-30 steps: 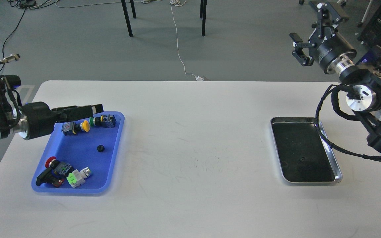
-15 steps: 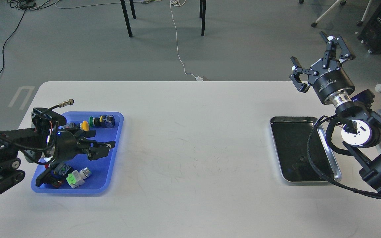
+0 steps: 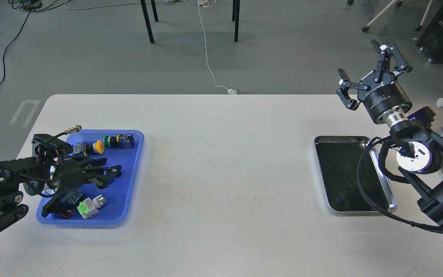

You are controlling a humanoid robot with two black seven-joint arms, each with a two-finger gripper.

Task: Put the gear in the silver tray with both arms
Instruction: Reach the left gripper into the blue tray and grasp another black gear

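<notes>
The silver tray (image 3: 340, 137) lies at the right of the white table, its dark bottom bare. The small black gear shows only in part; the spot in the blue tray (image 3: 137, 154) where it lay is partly covered by my left gripper. My left gripper (image 3: 108, 176) hangs low over the middle of the blue tray, its two fingers apart, pointing right. My right gripper (image 3: 367, 74) is open and empty, raised above the table's far right edge, beyond the silver tray's far end. My right arm's cable sleeve (image 3: 363, 184) hangs over the silver tray's right side.
The blue tray holds push-button switches: a yellow one (image 3: 99, 146) and a green one (image 3: 107, 141) at its far end, a light green and white part (image 3: 87, 207) at its near end. Chair legs (image 3: 147, 21) stand on the floor beyond the table.
My left arm swung down and into the blue tray, then drew back a little to the left; the gear is now partly covered. My right gripper came down and right, then held almost still.
</notes>
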